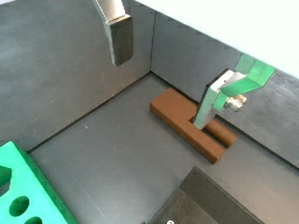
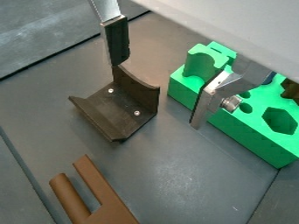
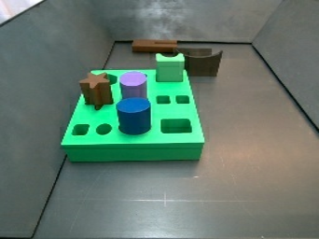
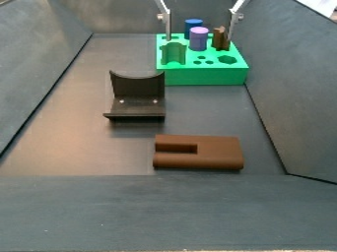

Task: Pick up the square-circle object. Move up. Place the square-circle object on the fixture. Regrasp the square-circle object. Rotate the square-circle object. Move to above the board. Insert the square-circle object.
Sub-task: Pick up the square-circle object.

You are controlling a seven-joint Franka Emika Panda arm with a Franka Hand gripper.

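Observation:
The square-circle object (image 4: 198,155) is a brown bar with a long slot in one short end. It lies flat on the grey floor and also shows in a wrist view (image 1: 176,109) and at the back of a side view (image 3: 155,46). The dark fixture (image 4: 134,95) stands beside it, between it and the green board (image 4: 204,71). My gripper (image 1: 163,92) hangs open well above the floor with nothing between its fingers (image 2: 117,48). Both the object and the fixture (image 2: 117,109) lie beneath it, apart from the fingers. In a side view only the fingertips (image 4: 165,15) show at the top edge.
On the board (image 3: 125,147) stand a brown star peg (image 3: 96,87), a purple cylinder (image 3: 133,87), a blue cylinder (image 3: 133,116) and a pale green notched peg (image 3: 170,66). Grey walls enclose the floor on all sides.

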